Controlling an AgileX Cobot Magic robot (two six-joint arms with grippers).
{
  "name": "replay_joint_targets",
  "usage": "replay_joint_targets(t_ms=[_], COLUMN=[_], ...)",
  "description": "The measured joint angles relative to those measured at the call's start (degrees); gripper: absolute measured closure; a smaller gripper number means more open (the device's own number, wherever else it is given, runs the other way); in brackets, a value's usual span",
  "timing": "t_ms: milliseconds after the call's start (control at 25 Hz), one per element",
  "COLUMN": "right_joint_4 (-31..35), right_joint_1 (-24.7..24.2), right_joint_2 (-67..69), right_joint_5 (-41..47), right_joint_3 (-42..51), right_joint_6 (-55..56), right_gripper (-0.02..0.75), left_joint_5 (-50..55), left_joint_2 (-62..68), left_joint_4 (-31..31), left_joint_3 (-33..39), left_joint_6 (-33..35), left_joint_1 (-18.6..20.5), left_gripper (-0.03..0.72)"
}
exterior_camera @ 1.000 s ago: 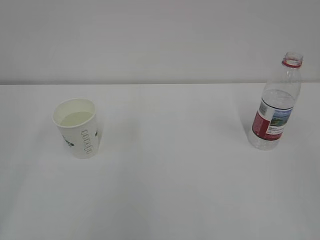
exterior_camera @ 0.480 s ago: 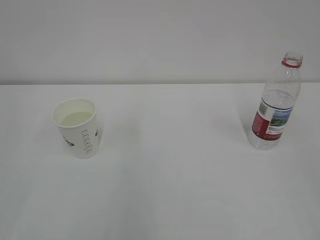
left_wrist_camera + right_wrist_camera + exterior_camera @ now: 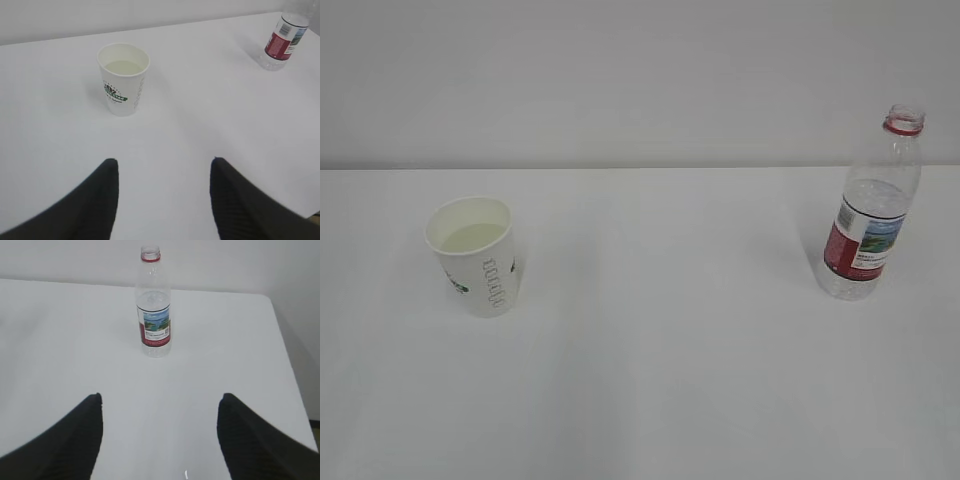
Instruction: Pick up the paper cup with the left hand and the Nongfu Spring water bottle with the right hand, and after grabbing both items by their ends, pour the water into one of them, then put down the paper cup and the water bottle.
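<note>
Looks like the closing step: paper cup [image 3: 475,256] is standing upright at table's left w/ water [image 3: 123,67] inside, Nongfu Spring water bottle [image 3: 872,210] upright far right, uncapped. Left hand [image 3: 164,192] and right hand [image 3: 160,432] are both hovering near-side, fingers spread, holding nothing; prob. just retracting next.

No word or number can be read with certainty. The paper cup [image 3: 123,78] bears a round green-and-dark logo low on its side, its lettering too small to make out, and, at 3 o'clock from that logo, a vertical column of grey marks that stays illegible. The Nongfu Spring water bottle [image 3: 154,310] carries a red-and-white label with a landscape picture; the fine print below it is blurred.
</note>
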Motion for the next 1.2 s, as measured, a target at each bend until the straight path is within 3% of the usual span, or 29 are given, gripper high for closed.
replay_joint_targets(t_ms=[800,1200], right_joint_4=[1.7,1.7], right_joint_1=[0.0,0.0], right_joint_2=[-1.1,-1.1], right_joint_5=[-3.9,-4.5], right_joint_3=[6.9,7.3], right_joint_6=[1.5,1.5], right_gripper=[0.202,0.202], left_joint_5=[8.8,8.8], left_joint_2=[-3.2,-3.2], left_joint_4=[0.1,4.0], left_joint_3=[-0.1,0.2], left_joint_6=[0.0,0.0], left_joint_1=[0.0,0.0], left_gripper=[0.27,0.271])
